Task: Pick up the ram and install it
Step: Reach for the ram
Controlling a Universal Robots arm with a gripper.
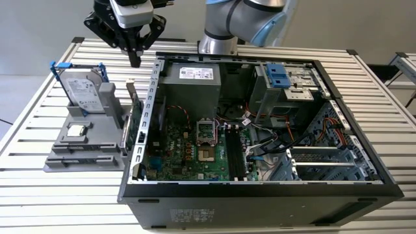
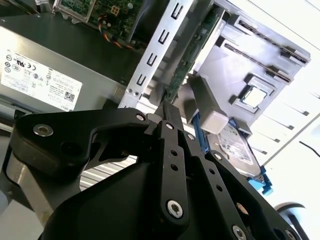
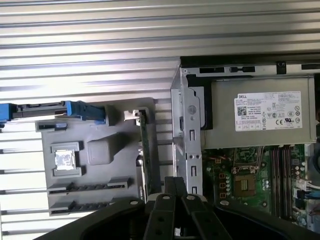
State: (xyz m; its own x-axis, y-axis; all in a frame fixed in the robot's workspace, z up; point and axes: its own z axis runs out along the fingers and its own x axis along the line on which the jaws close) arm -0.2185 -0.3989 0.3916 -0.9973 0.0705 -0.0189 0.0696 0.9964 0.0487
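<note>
Leftmost in the exterior view, on the tabletop (image 1: 39,195), a gray holder (image 1: 85,163) is carrying a blue-framed hard drive (image 1: 85,92) and a square processor chip (image 1: 77,130). The ram (image 1: 136,122) is standing on edge in the two long, low slots at the holder's front in the exterior view. Pincer (image 1: 134,62) is hovering above and beyond the far end of a green expansion card, clenched tight, gripping nothing.

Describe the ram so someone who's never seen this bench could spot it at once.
Find the open computer case; a grey parts tray sits beside it on the exterior view's left. The ram stands on edge in the two parallel low slots at the tray's front: long, thin dark sticks, unlike the silver hard drive in its blue frame or the small square processor chip.
</note>
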